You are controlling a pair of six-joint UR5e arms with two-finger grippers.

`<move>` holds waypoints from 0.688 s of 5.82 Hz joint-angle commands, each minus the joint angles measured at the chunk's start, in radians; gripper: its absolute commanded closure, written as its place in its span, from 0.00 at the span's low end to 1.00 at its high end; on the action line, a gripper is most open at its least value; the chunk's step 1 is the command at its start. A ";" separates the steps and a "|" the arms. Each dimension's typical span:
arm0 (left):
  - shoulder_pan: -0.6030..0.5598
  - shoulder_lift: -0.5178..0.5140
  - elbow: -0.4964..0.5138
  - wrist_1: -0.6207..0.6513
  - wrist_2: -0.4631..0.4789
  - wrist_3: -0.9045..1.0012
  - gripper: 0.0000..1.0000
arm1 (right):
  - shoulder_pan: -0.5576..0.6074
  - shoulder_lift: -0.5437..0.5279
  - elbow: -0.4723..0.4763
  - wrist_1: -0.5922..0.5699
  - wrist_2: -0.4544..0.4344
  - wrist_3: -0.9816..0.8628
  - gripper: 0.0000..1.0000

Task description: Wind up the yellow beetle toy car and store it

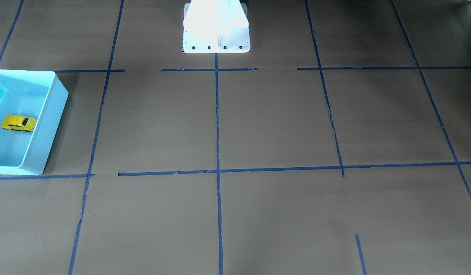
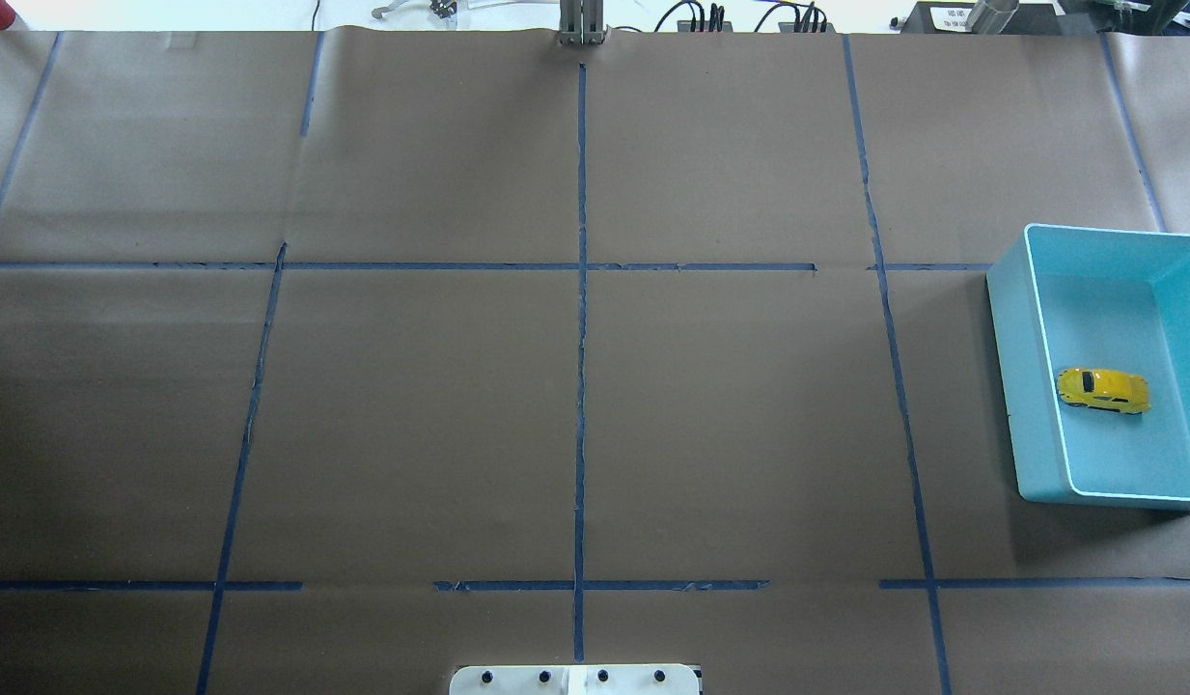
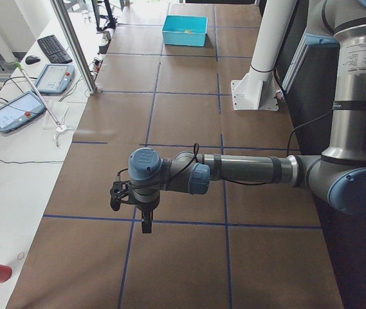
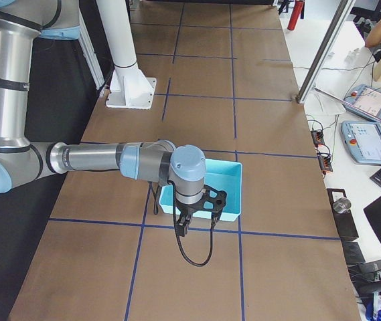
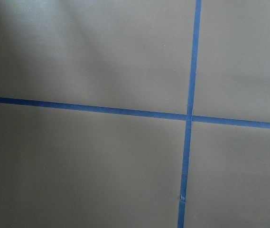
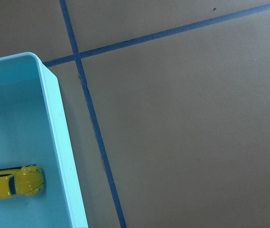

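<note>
The yellow beetle toy car (image 1: pixel 18 123) lies on its wheels inside the light blue bin (image 1: pixel 44 126), near one long wall. It also shows in the overhead view (image 2: pixel 1103 389) and in the right wrist view (image 6: pixel 13 182). My right gripper (image 4: pixel 195 222) hangs above the table in front of the bin (image 4: pixel 229 179), apart from the car; I cannot tell whether it is open or shut. My left gripper (image 3: pixel 145 221) hangs over bare table at the far end from the bin (image 3: pixel 184 30); I cannot tell its state either.
The table is covered in brown paper with blue tape grid lines (image 5: pixel 189 118). The white robot base (image 1: pixel 216 34) stands at the table's edge. Operator tablets (image 4: pixel 371 140) and a keyboard (image 3: pixel 54 48) lie on a side bench.
</note>
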 commanded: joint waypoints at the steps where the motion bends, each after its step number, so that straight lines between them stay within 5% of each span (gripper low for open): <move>1: 0.000 0.000 0.000 0.000 0.000 0.000 0.00 | -0.011 0.008 -0.011 0.017 0.073 -0.014 0.00; 4: 0.002 -0.003 -0.003 -0.009 -0.005 0.002 0.00 | -0.112 0.053 0.010 0.014 0.011 -0.062 0.00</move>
